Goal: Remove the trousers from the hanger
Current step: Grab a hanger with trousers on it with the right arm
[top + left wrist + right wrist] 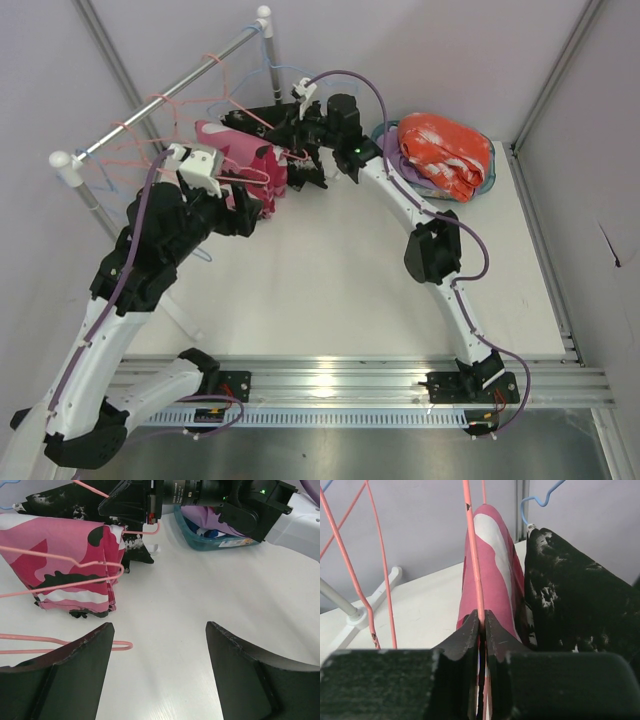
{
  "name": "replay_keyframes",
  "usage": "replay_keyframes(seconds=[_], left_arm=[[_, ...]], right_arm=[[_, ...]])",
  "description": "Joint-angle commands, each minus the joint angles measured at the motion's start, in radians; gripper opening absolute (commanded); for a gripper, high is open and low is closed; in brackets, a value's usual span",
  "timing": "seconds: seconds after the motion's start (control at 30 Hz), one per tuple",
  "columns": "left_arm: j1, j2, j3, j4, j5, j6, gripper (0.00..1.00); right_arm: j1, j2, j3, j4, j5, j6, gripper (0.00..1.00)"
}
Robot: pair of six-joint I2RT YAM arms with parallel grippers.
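Pale walls close in a white table (330,270), with a rail (170,100) of wire hangers at its far left corner and a teal tub (200,542) at the far right. An orange pair (445,150) lies on top of the tub, so that one looks finished.

The step in hand is, I judge, freeing the pink-magenta patterned trousers (65,555). They are draped over the bar of a pink hanger (65,582), low and close to the table, near its far left. The black speckled trousers (570,595) sit right beside them on a blue hanger (535,500) and are probably next in turn.

The right tool (481,616) has its fingers pressed together on the thin wire of the pink hanger, pinching it just in front of the pink cloth. Whether any cloth is caught in the pinch cannot be told.

The left tool (159,626) hovers over bare table with its fingers wide apart, holding nothing and touching nothing. The pink trousers lie ahead of it and to its left.

With the hanger steadied by the right arm, the next move calls for the left tool to reach the hanging edge of the pink cloth, close on the fabric alone, and draw it off the bar without snagging the wire or dragging the black pair
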State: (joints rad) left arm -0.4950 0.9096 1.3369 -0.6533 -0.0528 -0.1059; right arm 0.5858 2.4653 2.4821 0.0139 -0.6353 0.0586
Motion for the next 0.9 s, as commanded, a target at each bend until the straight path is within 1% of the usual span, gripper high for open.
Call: replay_keyframes(seconds=[0.0, 0.07, 0.23, 0.43, 0.5, 0.57, 0.7, 0.87], left_arm=[[-0.011, 0.002, 0.002, 0.02, -0.05, 0.022, 0.8], [-0.013, 0.002, 0.002, 0.018, -0.08, 0.006, 0.8], [-0.011, 0.009, 0.051, -0.005, -0.223, -0.04, 0.8], [-0.008, 0.011, 0.105, -0.031, -0.36, -0.101, 0.8], [0.001, 0.005, 0.11, -0.031, -0.409, -0.126, 0.8], [0.013, -0.005, 0.117, -0.048, -0.467, -0.147, 0.81], [0.022, -0.011, 0.134, -0.086, -0.568, -0.202, 0.81], [0.038, -0.014, 0.137, -0.111, -0.619, -0.247, 0.8]], right_arm=[[0.017, 0.0, 0.043, -0.043, 0.04, -0.016, 0.06], [0.02, -0.012, 0.044, -0.049, 0.052, -0.019, 0.0], [0.046, -0.094, 0.038, -0.025, 0.112, -0.011, 0.0], [0.089, -0.183, 0.023, 0.109, 0.232, 0.035, 0.0], [0.101, -0.19, 0.031, 0.147, 0.278, 0.029, 0.0], [0.114, -0.186, 0.072, 0.146, 0.31, 0.024, 0.0], [0.117, -0.204, 0.086, 0.166, 0.309, 0.047, 0.0], [0.129, -0.255, 0.067, 0.178, 0.312, 0.023, 0.0]])
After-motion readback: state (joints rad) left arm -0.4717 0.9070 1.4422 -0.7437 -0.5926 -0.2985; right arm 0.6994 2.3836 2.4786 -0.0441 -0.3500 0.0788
